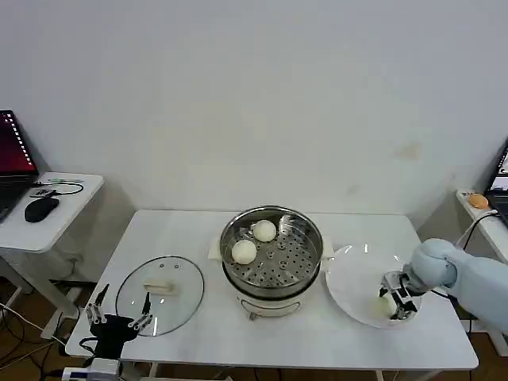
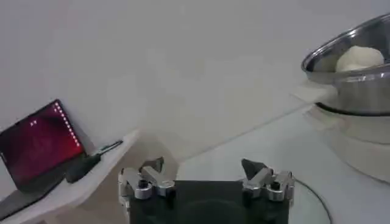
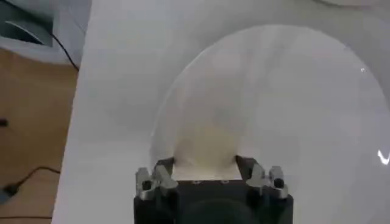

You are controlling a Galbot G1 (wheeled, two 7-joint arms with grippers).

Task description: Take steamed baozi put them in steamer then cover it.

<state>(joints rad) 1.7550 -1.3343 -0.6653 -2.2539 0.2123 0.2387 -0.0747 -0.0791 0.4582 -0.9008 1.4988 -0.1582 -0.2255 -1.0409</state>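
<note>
— Buns? Two smooth creamy dough baozi sit on the shiny perforated steel steamer.
— Right gripper is closing on a third on the flat white plate; left gripper hangs wide beside the clear glass cover.

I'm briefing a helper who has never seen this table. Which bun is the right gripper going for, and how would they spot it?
Start at the round shiny stainless-steel steamer in the middle of the white table. Beside it, on the robot's right, lies a flat white plate. The creamy-white baozi sits at that plate's outer edge between the right gripper's fingers, unlike the two buns on the steamer's perforated tray.
</note>
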